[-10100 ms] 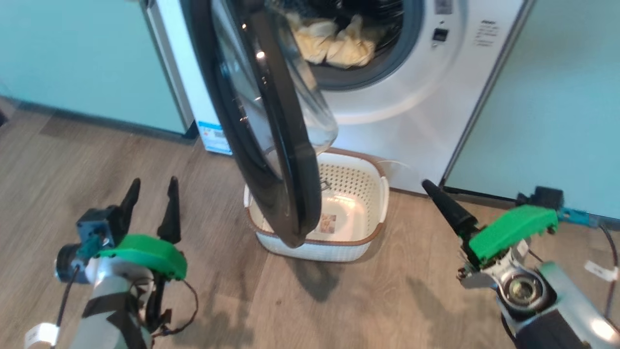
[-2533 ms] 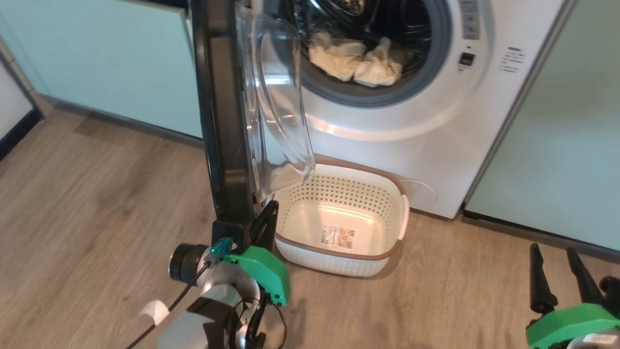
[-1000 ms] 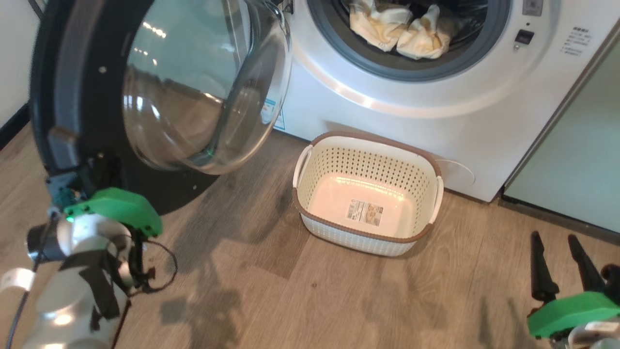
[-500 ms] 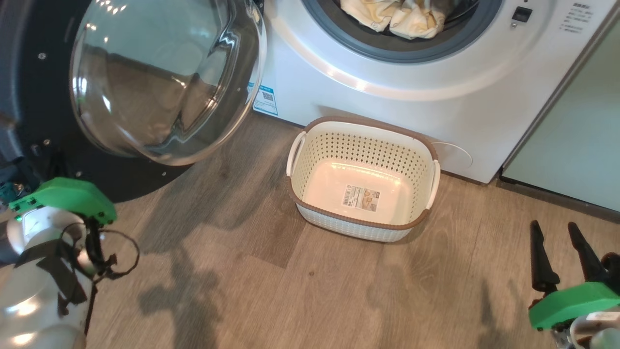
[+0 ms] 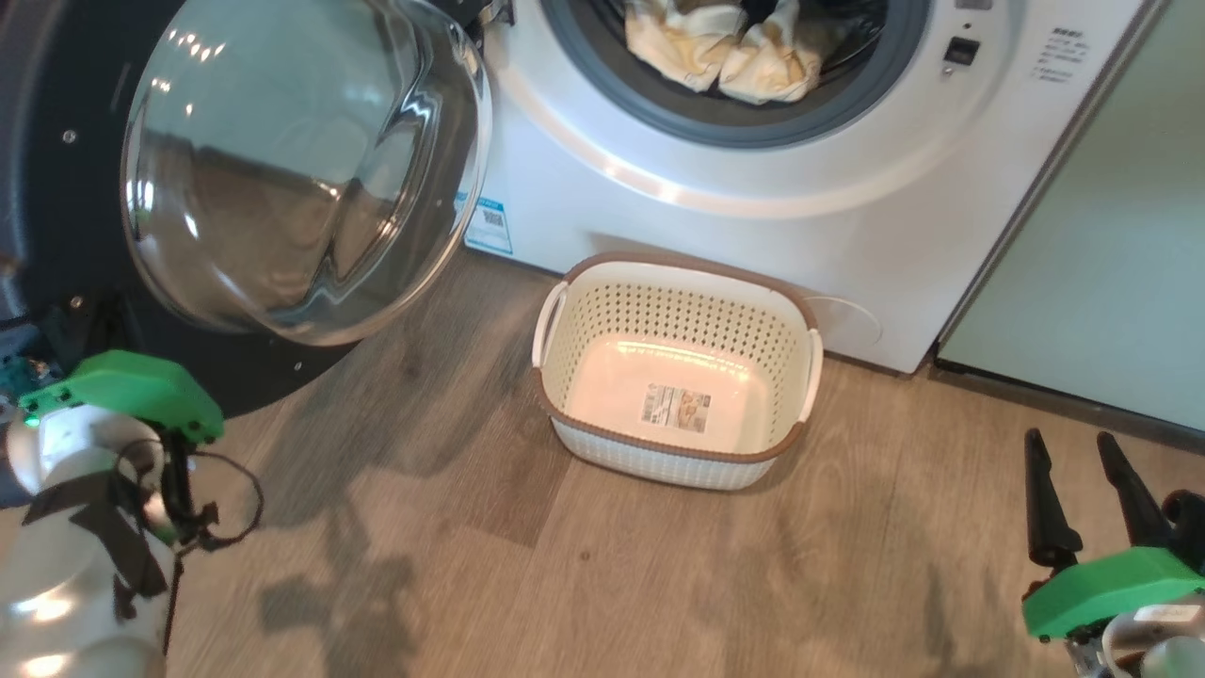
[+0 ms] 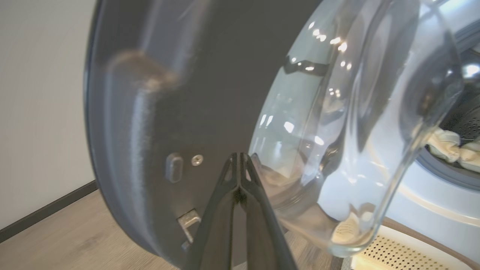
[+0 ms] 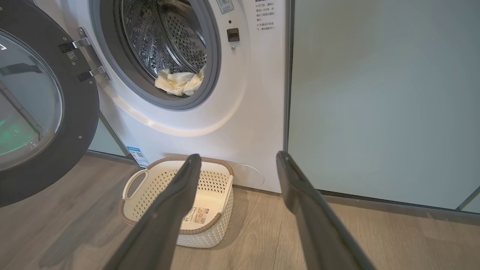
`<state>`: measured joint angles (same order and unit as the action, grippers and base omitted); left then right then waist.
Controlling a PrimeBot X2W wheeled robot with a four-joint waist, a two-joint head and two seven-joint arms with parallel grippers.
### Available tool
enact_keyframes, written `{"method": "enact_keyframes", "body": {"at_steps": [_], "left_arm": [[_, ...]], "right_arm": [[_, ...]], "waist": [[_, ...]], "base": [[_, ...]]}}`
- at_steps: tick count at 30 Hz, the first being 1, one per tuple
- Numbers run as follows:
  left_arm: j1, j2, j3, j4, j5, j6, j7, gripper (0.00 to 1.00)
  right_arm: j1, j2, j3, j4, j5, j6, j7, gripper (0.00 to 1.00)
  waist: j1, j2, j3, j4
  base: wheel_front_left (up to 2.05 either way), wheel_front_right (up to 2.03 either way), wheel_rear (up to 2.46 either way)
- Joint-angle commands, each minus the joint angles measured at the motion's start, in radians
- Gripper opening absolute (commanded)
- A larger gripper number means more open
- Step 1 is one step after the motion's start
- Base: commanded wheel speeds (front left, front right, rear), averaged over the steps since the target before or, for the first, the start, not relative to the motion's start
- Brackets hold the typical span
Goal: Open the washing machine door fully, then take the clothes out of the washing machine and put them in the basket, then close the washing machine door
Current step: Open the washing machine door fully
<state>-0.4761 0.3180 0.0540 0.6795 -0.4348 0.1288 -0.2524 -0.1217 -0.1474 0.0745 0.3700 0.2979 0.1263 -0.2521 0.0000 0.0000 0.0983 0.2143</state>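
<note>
door wide open, clothes not yet taken from the drum

your left gripper (image 6: 239,157) is clenched on nothing, tips at the inner face of the washing machine door (image 5: 301,169), likely to push with one blunt point; i cannot confirm contact. your right gripper (image 5: 1070,443) hangs spread and empty, free to reach in. the clothes (image 5: 725,56) lie at the drum's lip in the washing machine (image 5: 753,217); the basket (image 5: 659,325) sits empty just below the opening, handy for the drop. the blue label (image 5: 488,226), the floor sticker (image 5: 676,408) and the panel print (image 5: 1064,52) are too small to read.
</note>
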Motion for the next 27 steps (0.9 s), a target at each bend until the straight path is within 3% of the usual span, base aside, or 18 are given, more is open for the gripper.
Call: {"method": "enact_keyframes", "body": {"at_steps": [1,4,5,6,8,10,12,27], "left_arm": [[-0.015,0.034,0.032,-0.044,0.016,-0.009,-0.009,0.00],[0.020,0.022,0.033,-0.085,0.036,-0.025,-0.009,0.00],[0.035,0.019,0.034,-0.104,0.043,-0.028,-0.009,0.08],[0.051,0.013,0.035,-0.121,0.049,-0.032,-0.009,0.34],[0.084,0.000,0.034,-0.149,0.057,-0.038,-0.009,0.49],[0.116,-0.010,0.029,-0.179,0.067,-0.043,-0.009,0.82],[0.147,-0.014,0.022,-0.213,0.078,-0.051,-0.009,1.00],[0.272,-0.040,-0.071,-0.344,0.120,-0.137,-0.009,1.00]], "right_arm": [[-0.017,-0.003,0.019,-0.026,-0.001,0.004,-0.010,1.00],[-0.004,0.003,0.018,-0.026,-0.002,0.004,-0.010,1.00],[0.000,0.006,0.015,-0.027,-0.004,0.004,-0.010,1.00],[0.004,0.009,0.012,-0.027,-0.005,0.004,-0.010,1.00],[0.012,0.014,0.007,-0.029,-0.008,0.004,-0.010,1.00],[0.020,0.018,0.005,-0.030,-0.011,0.004,-0.010,1.00],[0.024,0.022,0.003,-0.032,-0.014,0.004,-0.010,1.00],[0.036,0.029,-0.006,-0.056,-0.027,0.004,-0.010,1.00]], "waist": [[0.0000,0.0000,-0.015,-0.012],[0.0000,0.0000,-0.038,-0.030],[0.0000,0.0000,-0.045,-0.037],[0.0000,0.0000,-0.051,-0.043],[0.0000,0.0000,-0.064,-0.057],[0.0000,0.0000,-0.076,-0.073],[0.0000,0.0000,-0.085,-0.093],[0.0000,0.0000,-0.114,-0.234]], "base": [[0.00,0.00,0.00],[0.00,0.00,0.00],[0.00,0.00,0.00],[0.00,0.00,0.00],[0.00,0.00,0.00],[0.00,0.00,0.00],[0.00,0.00,0.00],[0.00,0.00,0.00]]}}
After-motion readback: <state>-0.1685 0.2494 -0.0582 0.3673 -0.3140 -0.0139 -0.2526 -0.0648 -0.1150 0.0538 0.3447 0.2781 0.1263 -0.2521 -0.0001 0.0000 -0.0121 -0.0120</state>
